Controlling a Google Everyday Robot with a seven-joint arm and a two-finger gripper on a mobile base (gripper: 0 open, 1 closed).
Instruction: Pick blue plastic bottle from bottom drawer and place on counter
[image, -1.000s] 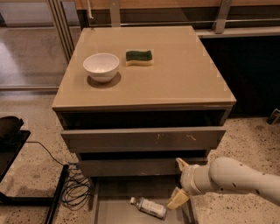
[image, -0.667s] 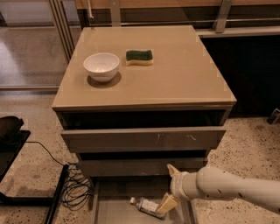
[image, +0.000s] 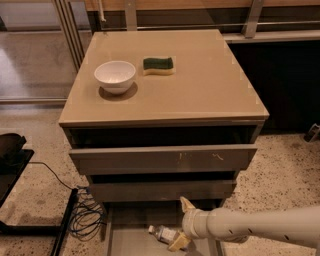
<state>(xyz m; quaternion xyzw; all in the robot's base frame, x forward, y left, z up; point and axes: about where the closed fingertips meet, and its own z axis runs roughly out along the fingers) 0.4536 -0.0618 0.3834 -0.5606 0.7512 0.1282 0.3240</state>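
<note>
The blue plastic bottle (image: 161, 233) lies on its side in the open bottom drawer (image: 131, 239), white cap pointing left. My gripper (image: 182, 223) reaches in from the right on a white arm, just right of the bottle. It is open. One tan fingertip (image: 186, 203) stands up near the middle drawer front, and the other (image: 177, 243) is down at the bottle's right end. The fingers do not close on the bottle. The counter (image: 210, 85) is the beige top of the cabinet above.
A white bowl (image: 115, 75) and a green-and-yellow sponge (image: 158, 65) sit on the counter's back left. Two grey drawer fronts (image: 162, 159) jut out above the bottom drawer. Black cables (image: 85, 217) and a dark stand lie on the floor at left.
My arm has moved down and a little left, bringing the open gripper from right of the bottle up to its right end. The bottle has not moved.
</note>
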